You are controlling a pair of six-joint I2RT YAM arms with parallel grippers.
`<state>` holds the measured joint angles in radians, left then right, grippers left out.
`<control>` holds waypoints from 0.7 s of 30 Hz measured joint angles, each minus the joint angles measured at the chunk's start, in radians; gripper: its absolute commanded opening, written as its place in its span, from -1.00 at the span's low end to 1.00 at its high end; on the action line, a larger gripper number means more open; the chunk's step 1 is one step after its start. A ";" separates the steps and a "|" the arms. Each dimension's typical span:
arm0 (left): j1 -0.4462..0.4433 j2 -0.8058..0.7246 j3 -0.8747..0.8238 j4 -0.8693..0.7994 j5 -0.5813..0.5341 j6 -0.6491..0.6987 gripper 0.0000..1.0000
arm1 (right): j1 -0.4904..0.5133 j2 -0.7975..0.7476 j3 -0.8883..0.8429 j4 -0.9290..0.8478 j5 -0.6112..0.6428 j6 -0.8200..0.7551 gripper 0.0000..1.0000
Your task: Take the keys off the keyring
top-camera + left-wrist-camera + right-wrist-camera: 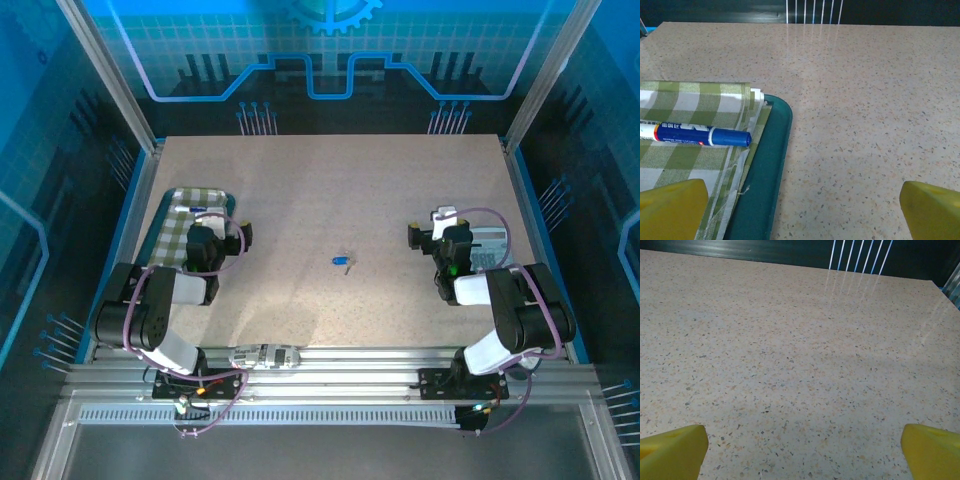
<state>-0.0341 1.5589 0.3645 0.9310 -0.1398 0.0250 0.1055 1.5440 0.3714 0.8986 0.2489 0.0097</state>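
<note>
Keys [342, 262] lie on the table [300, 190] (blue head, pale blade), midway between the two arms and well apart from both. I see my left gripper [804, 202] spread wide over bare table, just beside the tray [775, 165], where a pen [700, 135] rests on a checked cloth [690, 100]. My right gripper [804, 440] is spread wide too, above bare table.

black arms [150, 310] with white links, looping purple cables [240, 232], yellow fingertips [671, 209].
</note>
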 measured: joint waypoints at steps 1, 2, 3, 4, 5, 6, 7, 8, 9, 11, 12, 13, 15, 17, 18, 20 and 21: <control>0.000 0.000 0.000 -0.003 0.000 0.000 0.99 | 0.000 0.000 0.000 0.000 0.000 0.000 1.00; 0.000 0.000 0.000 -0.006 0.000 0.000 0.99 | 0.000 0.000 0.000 0.000 0.000 0.000 1.00; 0.001 0.000 0.000 -0.008 0.001 0.000 0.99 | 0.000 0.000 0.000 0.000 0.000 0.000 1.00; 0.001 0.000 0.000 -0.010 0.002 0.000 0.99 | 0.000 0.000 0.000 0.000 0.000 0.000 1.00; 0.002 0.000 0.000 -0.010 0.004 0.000 0.99 | 0.000 0.000 0.000 0.000 0.002 0.000 1.00; 0.002 0.000 0.000 -0.010 0.005 0.000 0.99 | 0.000 -0.002 0.000 -0.005 0.006 0.000 1.00; 0.002 0.000 0.000 -0.011 0.003 -0.001 0.99 | 0.001 -0.009 0.000 -0.013 0.008 0.000 1.00; 0.002 -0.005 0.000 -0.019 0.002 -0.003 0.99 | 0.004 -0.022 0.000 -0.027 0.012 -0.004 1.00; 0.002 -0.019 0.003 -0.046 -0.002 -0.006 0.99 | 0.011 -0.042 0.000 -0.045 0.024 -0.009 1.00; 0.003 -0.072 0.014 -0.116 -0.006 -0.012 0.99 | 0.036 -0.106 0.004 -0.102 0.051 -0.021 1.00; 0.003 -0.106 0.025 -0.153 -0.006 -0.017 0.99 | 0.051 -0.151 0.013 -0.146 0.062 -0.023 1.00; 0.004 -0.140 0.036 -0.187 -0.010 -0.021 0.99 | 0.062 -0.195 0.029 -0.192 0.067 -0.018 1.00; 0.004 -0.228 0.071 -0.273 -0.024 -0.049 0.99 | 0.070 -0.291 0.089 -0.323 0.061 0.024 1.00; 0.006 -0.308 0.113 -0.351 -0.029 -0.108 0.99 | 0.061 -0.368 0.159 -0.447 0.042 0.117 1.00; 0.007 -0.344 0.138 -0.396 -0.032 -0.162 0.99 | 0.043 -0.401 0.190 -0.501 0.006 0.180 0.94; 0.012 -0.396 0.182 -0.470 -0.031 -0.268 0.98 | -0.009 -0.436 0.211 -0.534 -0.109 0.262 0.62; 0.017 -0.411 0.199 -0.496 -0.016 -0.313 0.98 | -0.035 -0.440 0.211 -0.544 -0.177 0.302 0.53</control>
<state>-0.0170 1.1477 0.5636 0.4347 -0.1555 -0.2878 0.0700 1.1042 0.5827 0.3550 0.0715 0.3115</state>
